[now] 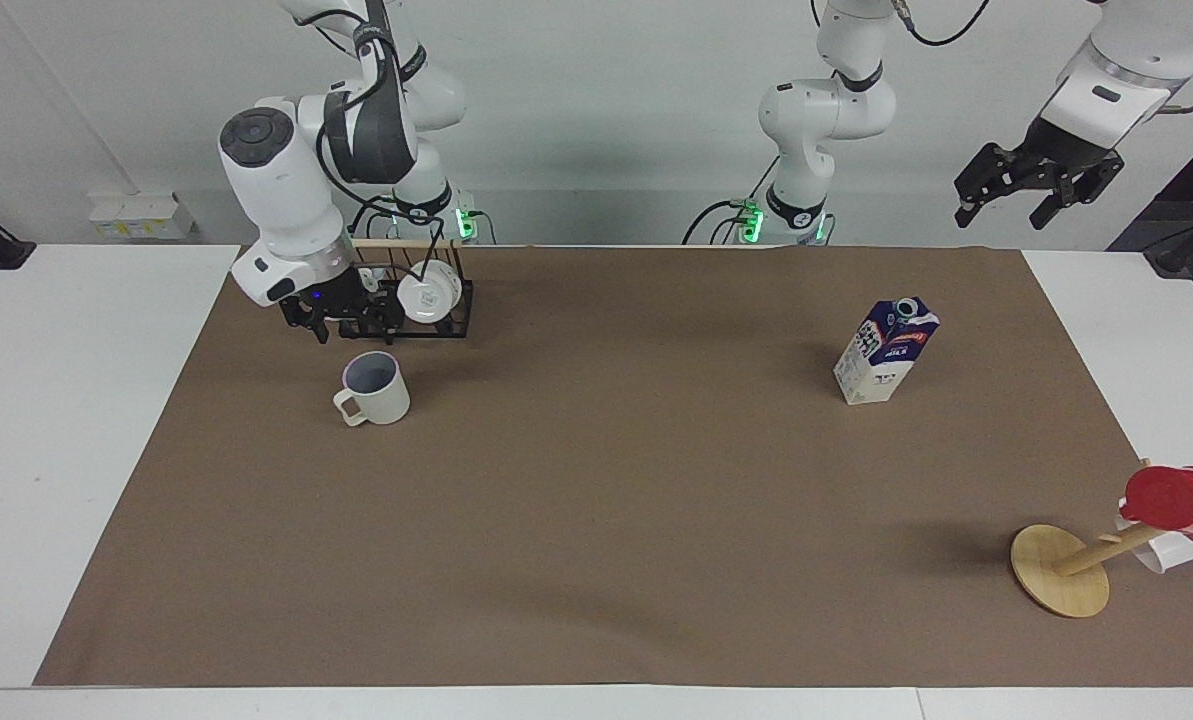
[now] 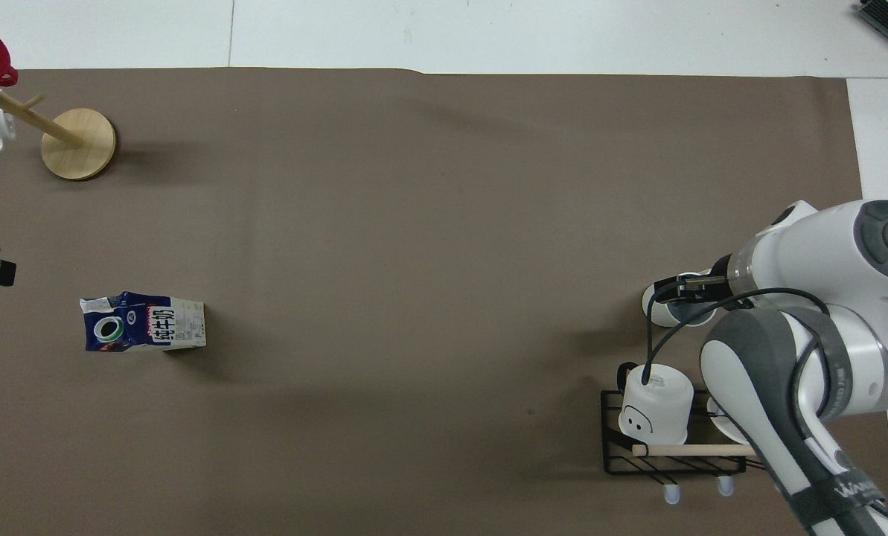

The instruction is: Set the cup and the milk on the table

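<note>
Hanging low above the brown mat, the right gripper [image 1: 341, 318] sits just over the cream cup [image 1: 376, 388], its dark fingers spread wide and gripping nothing. The cup stands upright on the table [image 1: 76, 420] directly under those jaws, apart from them, handle turned away from the robots. Just beside the jaws, on the robots' side, is the black wire rack [image 1: 436, 318] with a white mug [image 1: 428, 290] hung on it. Off at the left arm's end, the left gripper [image 1: 1038, 190] waits high in the air past the mat's edge, jaws wide too, empty. The milk [image 1: 886, 350] stands upright on the mat below it, well apart from those jaws. A wooden mug tree [image 1: 1066, 570] with a red cup [image 1: 1178, 498] leans near the table's corner.
</note>
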`<move>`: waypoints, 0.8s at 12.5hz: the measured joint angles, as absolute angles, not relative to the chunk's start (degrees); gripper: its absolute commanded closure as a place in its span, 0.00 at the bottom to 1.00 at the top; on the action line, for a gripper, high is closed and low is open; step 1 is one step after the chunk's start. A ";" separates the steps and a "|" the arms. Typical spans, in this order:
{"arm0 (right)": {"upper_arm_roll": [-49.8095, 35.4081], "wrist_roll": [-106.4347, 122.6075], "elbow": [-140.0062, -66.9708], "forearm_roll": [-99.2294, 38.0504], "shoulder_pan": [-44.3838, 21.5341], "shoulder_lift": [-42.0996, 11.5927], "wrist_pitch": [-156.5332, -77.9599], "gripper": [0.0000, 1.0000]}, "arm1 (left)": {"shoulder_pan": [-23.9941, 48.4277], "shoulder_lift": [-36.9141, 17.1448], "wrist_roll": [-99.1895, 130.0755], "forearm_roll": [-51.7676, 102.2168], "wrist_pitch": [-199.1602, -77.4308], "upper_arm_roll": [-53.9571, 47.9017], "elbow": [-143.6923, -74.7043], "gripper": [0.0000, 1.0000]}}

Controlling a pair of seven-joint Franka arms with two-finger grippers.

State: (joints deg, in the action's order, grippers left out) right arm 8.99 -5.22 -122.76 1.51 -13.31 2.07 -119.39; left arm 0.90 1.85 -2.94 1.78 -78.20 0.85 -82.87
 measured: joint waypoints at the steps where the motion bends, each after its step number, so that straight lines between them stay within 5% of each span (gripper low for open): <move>1: 8.99 -5.22 -123.38 1.49 -13.31 1.80 -120.43 0.00 | 0.92 1.89 -2.94 1.78 -78.66 0.81 -83.08 0.00; 10: 8.98 -5.23 -127.72 1.46 -14.74 -2.81 -129.45 0.00 | 1.17 10.55 -2.95 1.78 -94.71 0.22 -107.22 0.00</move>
State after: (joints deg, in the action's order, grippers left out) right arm 8.98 -5.23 -127.72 1.46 -14.74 -2.81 -129.45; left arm 1.17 10.55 -2.95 1.78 -94.71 0.22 -107.22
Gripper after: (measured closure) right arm 0.000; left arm 0.000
